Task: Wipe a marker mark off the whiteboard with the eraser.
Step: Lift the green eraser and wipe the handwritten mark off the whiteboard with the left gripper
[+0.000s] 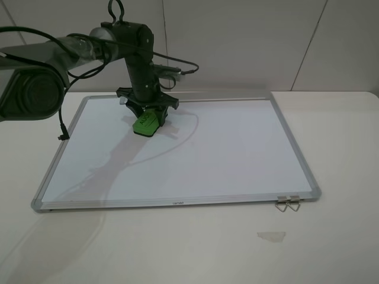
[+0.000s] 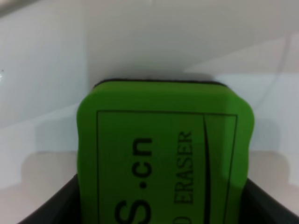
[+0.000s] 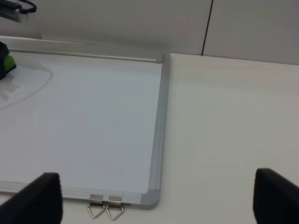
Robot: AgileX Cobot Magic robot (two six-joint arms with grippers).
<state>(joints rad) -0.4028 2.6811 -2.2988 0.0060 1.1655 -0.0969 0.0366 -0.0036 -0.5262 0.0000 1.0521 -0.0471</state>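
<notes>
the eraser [image 1: 145,123] sits over the whiteboard [image 1: 237,154], near its far edge and toward its left side, with its lower end at or just above the white surface; contact cannot be confirmed. the left gripper [image 1: 147,113] has its jaws closed on the eraser's two long sides, at the upper end of the block.

it looks like a light foam block with a thin dark pad underneath: soft enough to give under pressure, not fragile, and unlikely to slip. a hold across the narrow width, as here, seems right.

its long axis runs from the whiteboard's far edge toward the near edge, tilted, with the free end pointing down and forward and the green lettered face turned up.

the marker mark cannot be made out anywhere on the whiteboard.

the right gripper [image 3: 154,200] is held high and back from the whiteboard's near edge, with its jaws spread wide and empty.
</notes>
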